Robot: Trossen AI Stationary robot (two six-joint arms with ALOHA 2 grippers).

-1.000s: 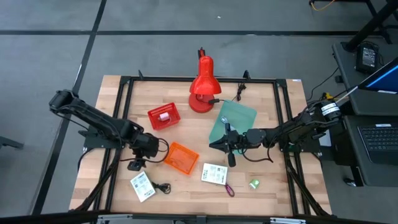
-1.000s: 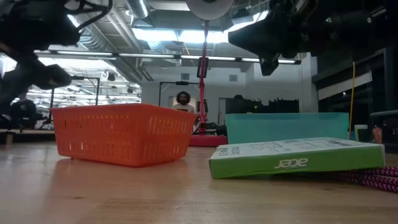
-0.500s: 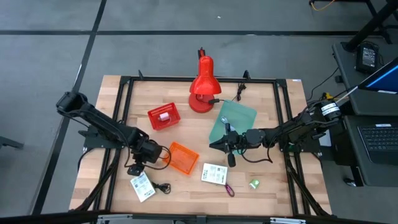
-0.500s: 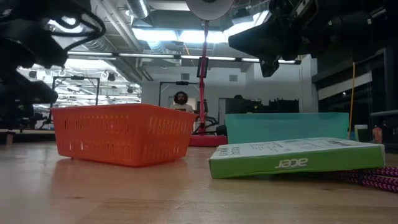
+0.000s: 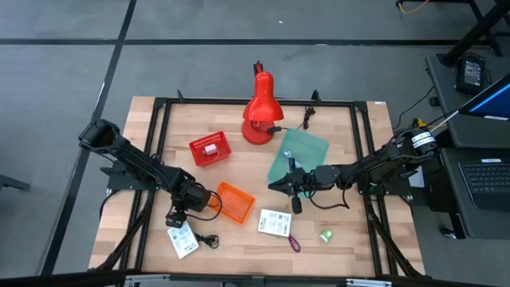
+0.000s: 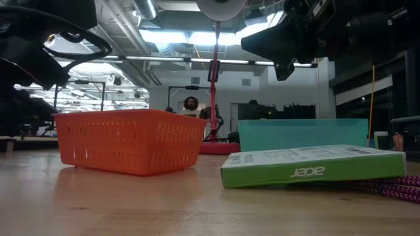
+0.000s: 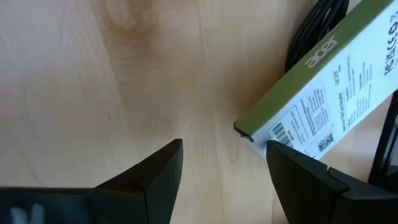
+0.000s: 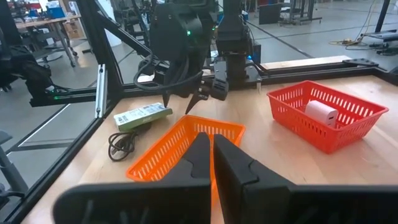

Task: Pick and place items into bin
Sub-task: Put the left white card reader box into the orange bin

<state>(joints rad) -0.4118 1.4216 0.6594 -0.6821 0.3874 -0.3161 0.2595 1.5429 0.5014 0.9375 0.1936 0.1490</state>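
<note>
My left gripper [image 5: 174, 222] is open and points steeply down at the near left. It hangs just above the far corner of a white and green printed card box [image 5: 182, 238]. In the left wrist view its fingers [image 7: 163, 167] stand on either side of that corner [image 7: 247, 130], apart from it. A black coiled cable [image 5: 209, 240] lies beside the box. My right gripper [image 5: 279, 185] is shut and level in the air over the table's middle, holding nothing. A second card box [image 5: 276, 222], a purple strap [image 5: 293, 243] and a small green piece [image 5: 325, 236] lie near the front edge. A pale rounded block [image 5: 211, 148] sits in the red basket [image 5: 199, 156].
An orange basket [image 5: 233, 202] stands between the two grippers. A big red desk lamp [image 5: 259, 108] stands at the far middle, and a teal bin stands under the right arm. A black frame [image 5: 159, 119] runs round the table top.
My left gripper has gone down and toward the table's near edge, to just above the card box at the near left, tipping more steeply downward. Its fingers have stayed open.
</note>
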